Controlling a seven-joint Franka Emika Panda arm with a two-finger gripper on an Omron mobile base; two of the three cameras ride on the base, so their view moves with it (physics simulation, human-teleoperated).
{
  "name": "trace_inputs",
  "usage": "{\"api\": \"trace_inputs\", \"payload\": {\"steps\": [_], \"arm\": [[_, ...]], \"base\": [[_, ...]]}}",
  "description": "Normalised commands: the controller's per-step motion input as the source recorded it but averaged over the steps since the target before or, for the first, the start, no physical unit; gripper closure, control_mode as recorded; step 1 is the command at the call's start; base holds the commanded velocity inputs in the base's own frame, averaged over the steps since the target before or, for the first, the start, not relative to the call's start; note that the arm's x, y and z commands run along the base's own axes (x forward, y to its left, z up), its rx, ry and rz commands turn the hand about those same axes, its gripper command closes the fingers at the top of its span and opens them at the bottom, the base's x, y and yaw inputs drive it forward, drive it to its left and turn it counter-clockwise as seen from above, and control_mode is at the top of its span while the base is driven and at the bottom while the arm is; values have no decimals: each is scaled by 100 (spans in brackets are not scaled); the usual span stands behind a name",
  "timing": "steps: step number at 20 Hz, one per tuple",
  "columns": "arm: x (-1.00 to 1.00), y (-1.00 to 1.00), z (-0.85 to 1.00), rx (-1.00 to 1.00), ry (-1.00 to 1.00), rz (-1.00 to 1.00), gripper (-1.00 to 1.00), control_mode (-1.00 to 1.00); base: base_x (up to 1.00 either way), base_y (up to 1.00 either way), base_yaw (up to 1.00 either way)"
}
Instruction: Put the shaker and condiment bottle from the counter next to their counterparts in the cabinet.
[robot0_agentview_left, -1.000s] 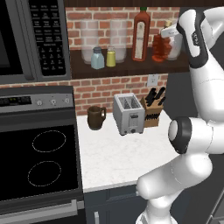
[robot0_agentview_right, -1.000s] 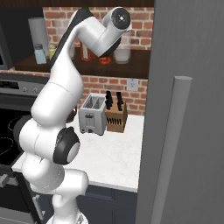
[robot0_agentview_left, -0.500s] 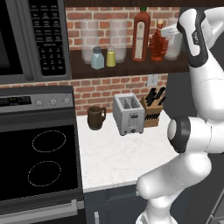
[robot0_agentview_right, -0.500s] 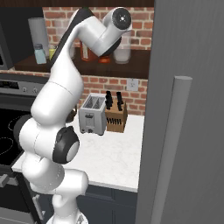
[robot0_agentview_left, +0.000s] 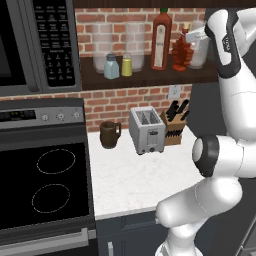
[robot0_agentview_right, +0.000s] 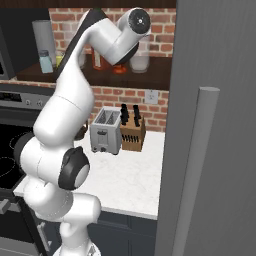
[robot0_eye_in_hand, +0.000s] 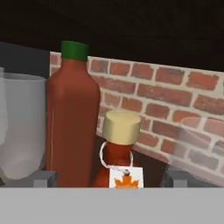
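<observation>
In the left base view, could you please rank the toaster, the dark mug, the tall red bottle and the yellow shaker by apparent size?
1. Toaster
2. Tall red bottle, though it stands farther back on the shelf
3. Dark mug
4. Yellow shaker

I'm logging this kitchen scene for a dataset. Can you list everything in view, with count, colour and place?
Yellow shaker: 1, shelf, beside the blue one.
Blue shaker: 1, pale, shelf.
Tall bottle: 1, red, shelf.
Squat bottle: 1, dark red, tan stopper, beside the tall bottle.
Glass jars: several, clear, shelf.
Shelf: 1, dark brown.
Mug: 1, brown, counter.
Toaster: 1, silver, counter.
Knife block: 1, wooden, counter.
Counter: 1, white.
Microwave: 1, black.
Stove: 1, black.
Gripper: 1, at the squat bottle.
</observation>
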Motion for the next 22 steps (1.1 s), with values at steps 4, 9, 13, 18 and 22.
{"api": "trace_inputs", "payload": {"steps": [4, 9, 13, 18, 22], "arm": [[-62, 0, 0, -2, 0, 0, -100, -100], [-83, 0, -5, 0, 0, -1, -100, -100], [-99, 0, -28, 0, 0, -10, -100, -100], [-100, 13, -63, 0, 1, -14, -100, -100], [-100, 26, -74, -3, 0, -13, -100, -100]], "base": [[0, 0, 0], [0, 0, 0], [0, 0, 0], [0, 0, 0], [0, 0, 0]]}}
